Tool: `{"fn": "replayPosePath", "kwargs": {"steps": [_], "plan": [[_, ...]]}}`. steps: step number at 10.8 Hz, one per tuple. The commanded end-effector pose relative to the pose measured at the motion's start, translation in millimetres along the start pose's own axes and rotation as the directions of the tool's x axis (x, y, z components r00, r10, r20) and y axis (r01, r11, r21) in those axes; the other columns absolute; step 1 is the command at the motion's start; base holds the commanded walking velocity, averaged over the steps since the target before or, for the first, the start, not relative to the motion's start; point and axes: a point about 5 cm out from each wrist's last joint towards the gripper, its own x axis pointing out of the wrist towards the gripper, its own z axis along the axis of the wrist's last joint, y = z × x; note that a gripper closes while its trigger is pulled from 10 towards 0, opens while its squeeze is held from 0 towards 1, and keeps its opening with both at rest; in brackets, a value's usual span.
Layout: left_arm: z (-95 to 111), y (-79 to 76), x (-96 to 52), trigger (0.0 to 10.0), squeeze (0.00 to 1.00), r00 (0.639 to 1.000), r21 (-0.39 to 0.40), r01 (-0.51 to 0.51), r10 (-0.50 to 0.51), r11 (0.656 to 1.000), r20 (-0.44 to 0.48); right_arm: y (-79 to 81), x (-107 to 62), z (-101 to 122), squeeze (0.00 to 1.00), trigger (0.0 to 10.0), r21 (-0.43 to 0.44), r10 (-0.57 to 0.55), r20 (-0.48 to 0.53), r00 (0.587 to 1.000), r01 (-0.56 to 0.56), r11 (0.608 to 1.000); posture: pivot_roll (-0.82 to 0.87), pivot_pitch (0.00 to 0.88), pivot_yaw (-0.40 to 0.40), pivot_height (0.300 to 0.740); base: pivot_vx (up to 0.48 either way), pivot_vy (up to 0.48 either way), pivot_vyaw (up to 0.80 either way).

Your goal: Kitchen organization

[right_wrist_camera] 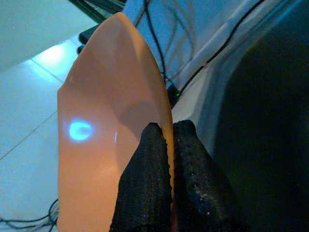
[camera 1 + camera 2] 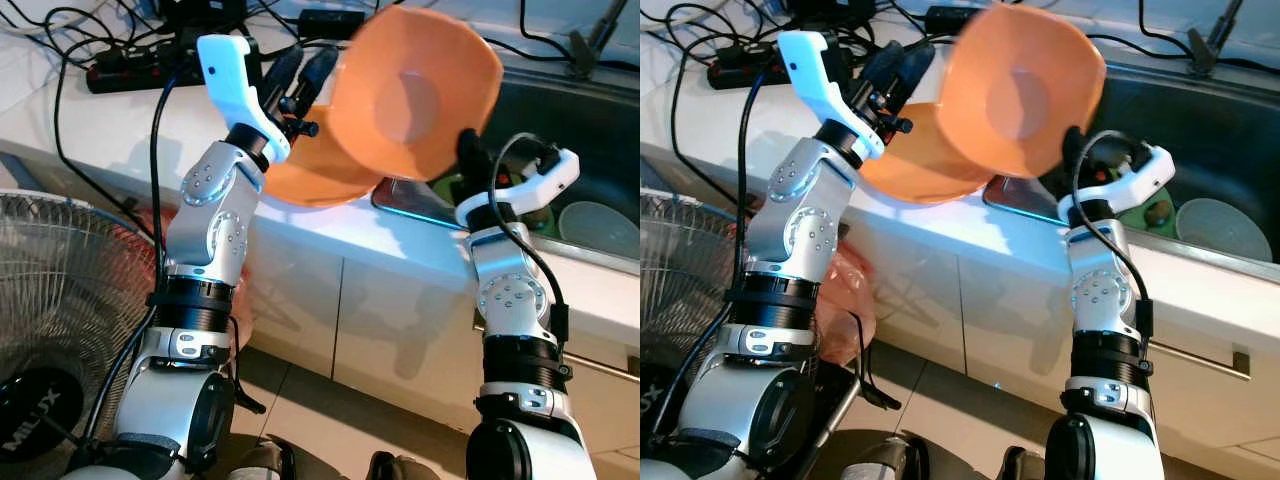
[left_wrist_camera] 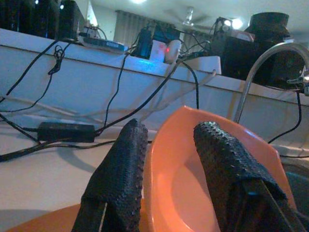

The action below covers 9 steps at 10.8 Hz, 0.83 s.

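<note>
My right gripper [image 2: 468,150] is shut on the rim of an orange bowl [image 2: 415,90], held up above the counter and tilted so its inside faces me. The right wrist view shows both fingers pinching that thin rim [image 1: 166,121]. My left gripper [image 2: 305,75] is open at the bowl's opposite edge. In the left wrist view its two fingers [image 3: 120,169] stand clear of the rim, with nothing between them. A second orange bowl [image 2: 310,180] lies on the white counter [image 2: 120,130] just below the raised one.
A dark sink [image 2: 590,130] at the right holds a pale bowl [image 2: 600,225]; its faucet [image 3: 260,63] arches behind. A power strip and tangled cables [image 2: 130,70] lie at the counter's back. A floor fan [image 2: 60,300] stands at the left, before white cabinet fronts [image 2: 390,320].
</note>
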Motion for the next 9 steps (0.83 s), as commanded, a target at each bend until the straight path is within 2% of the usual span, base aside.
{"fn": "replayPosePath", "kwargs": {"steps": [1, 3, 4, 5, 7, 9], "plan": [[6, 0.3, 1.7, 10.0, 0.00, 1.000, 0.019, -0.004, 0.004, 1.000, 0.023, 8.2, 5.3, 8, 0.00, 0.0, 0.008, 0.026, 0.046, 0.999, -0.026, 1.000, 0.02, 0.130, 0.047, 0.740, 0.000, 0.000, 0.00], [6, 0.2, 1.2, 10.0, 0.00, 1.000, 0.022, -0.007, 0.006, 1.000, 0.026, 5.3, 5.8, 9, 0.00, 0.0, 0.030, -0.002, 0.061, 0.998, 0.001, 1.000, 0.02, 0.130, 0.047, 0.740, 0.000, 0.000, 0.00], [7, 0.7, 0.7, 10.0, 0.00, 1.000, 0.023, -0.013, 0.012, 1.000, 0.029, 0.6, 5.8, 13, 0.00, 0.0, 0.082, -0.042, 0.088, 0.995, 0.035, 0.996, 0.02, 0.131, 0.047, 0.740, 0.000, 0.000, 0.00], [7, 0.8, 0.4, 10.0, 0.00, 0.999, 0.019, -0.016, 0.015, 1.000, 0.033, -3.4, 6.0, 16, 0.00, 0.0, 0.094, -0.074, 0.106, 0.992, 0.064, 0.994, 0.02, 0.131, 0.047, 0.740, 0.000, 0.000, 0.00], [-10, 6.9, -9.0, 10.0, 0.00, 0.998, 0.083, -0.045, 0.048, 0.996, -0.035, -11.9, 5.7, 24, 0.00, 0.0, 0.021, -0.142, 0.148, 0.979, 0.140, 0.990, 0.02, 0.133, 0.049, 0.740, 0.000, 0.000, 0.00], [-26, 14.1, -20.4, 10.0, 0.00, 0.992, 0.093, -0.090, 0.097, 0.992, -0.076, -14.3, 6.0, 29, 0.00, 0.0, -0.010, -0.160, 0.169, 0.973, 0.164, 0.986, 0.02, 0.133, 0.050, 0.740, 0.000, 0.000, 0.00]]}}
